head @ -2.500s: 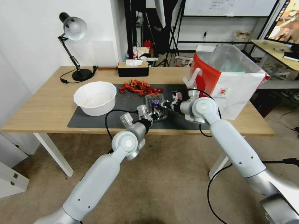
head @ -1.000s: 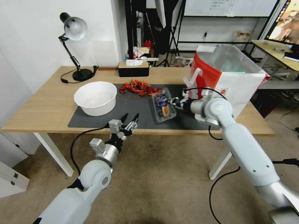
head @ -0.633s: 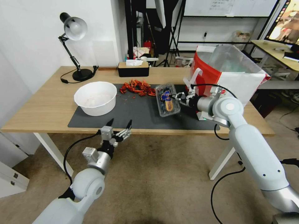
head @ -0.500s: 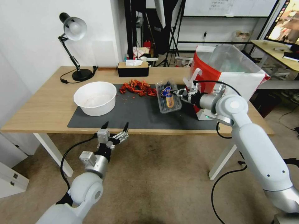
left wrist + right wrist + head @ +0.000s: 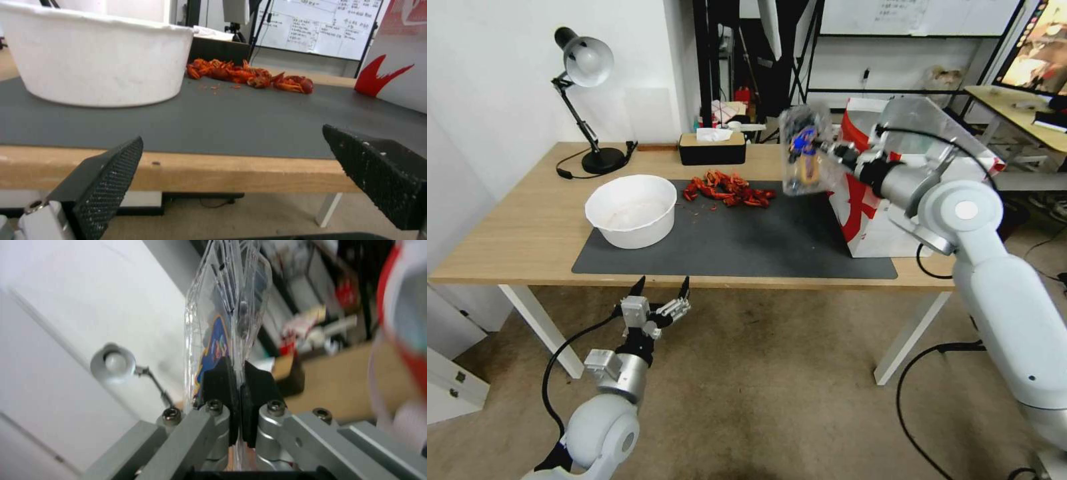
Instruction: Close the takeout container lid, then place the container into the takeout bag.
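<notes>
Glossy white arms — black cables

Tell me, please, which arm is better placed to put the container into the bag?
The right. The right gripper is shut on the container, held in the air beside the bag. The left gripper is open, in front of the table edge.

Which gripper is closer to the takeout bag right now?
Right. The right gripper holds the takeout container in the air beside the takeout bag; the left gripper is held open in front of the table's front edge.
</notes>
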